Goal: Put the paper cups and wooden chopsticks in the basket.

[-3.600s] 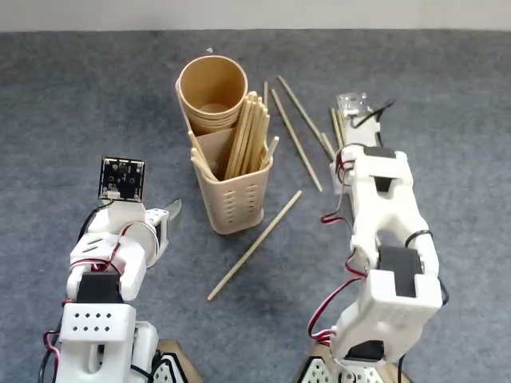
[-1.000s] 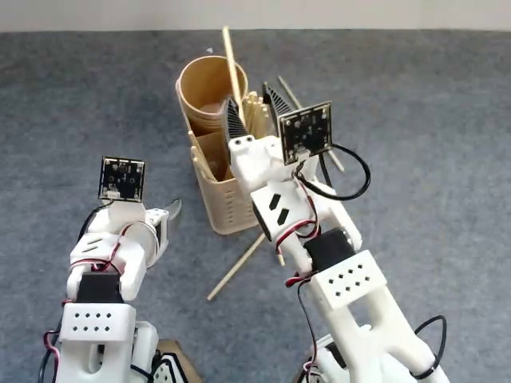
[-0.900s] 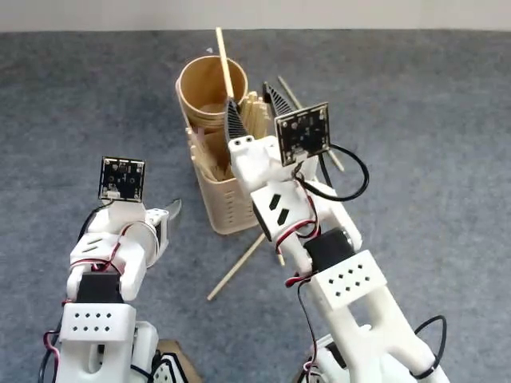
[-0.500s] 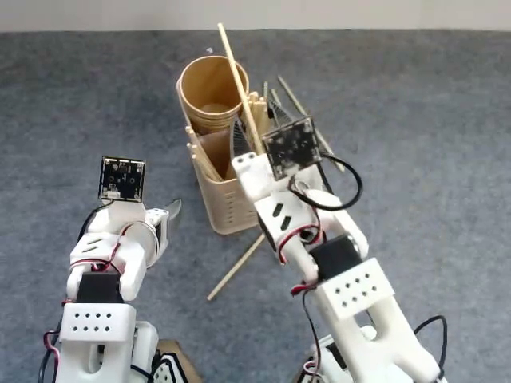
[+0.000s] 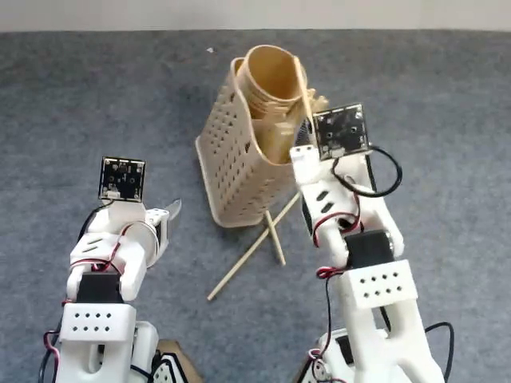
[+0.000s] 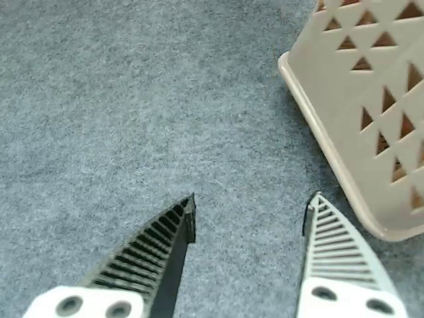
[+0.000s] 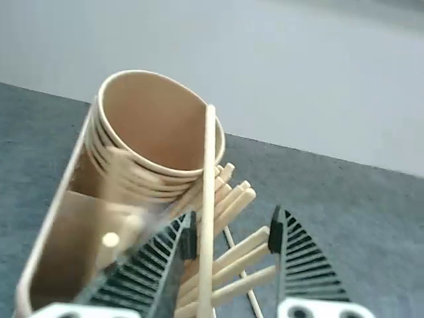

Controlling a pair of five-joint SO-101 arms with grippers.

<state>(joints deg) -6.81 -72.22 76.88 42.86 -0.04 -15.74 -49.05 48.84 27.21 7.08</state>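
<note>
beige perforated plastic basket point(image 5: 235, 159) tilted on grey bench point(image 5: 96, 96), stacked brown paper cups point(image 5: 267, 76) and wooden chopsticks point(image 7: 235, 197) inside | right claw point(image 7: 232, 218) spread at basket's mouth, one upright chopstick point(image 7: 208, 165) between its fingers | left claw point(image 6: 252, 199) spread beside basket's base | loose chopsticks point(image 5: 239, 267) at basket's base

Rough, fuzzy grey cloth on the bench point(image 6: 99, 99) under my left end effector point(image 6: 252, 199); the basket point(image 6: 318, 116) beside it is smooth matt plastic. Past my right end effector point(image 7: 232, 218): matt paper cups point(image 7: 152, 126), bare unvarnished wooden chopsticks point(image 7: 207, 165).
</note>
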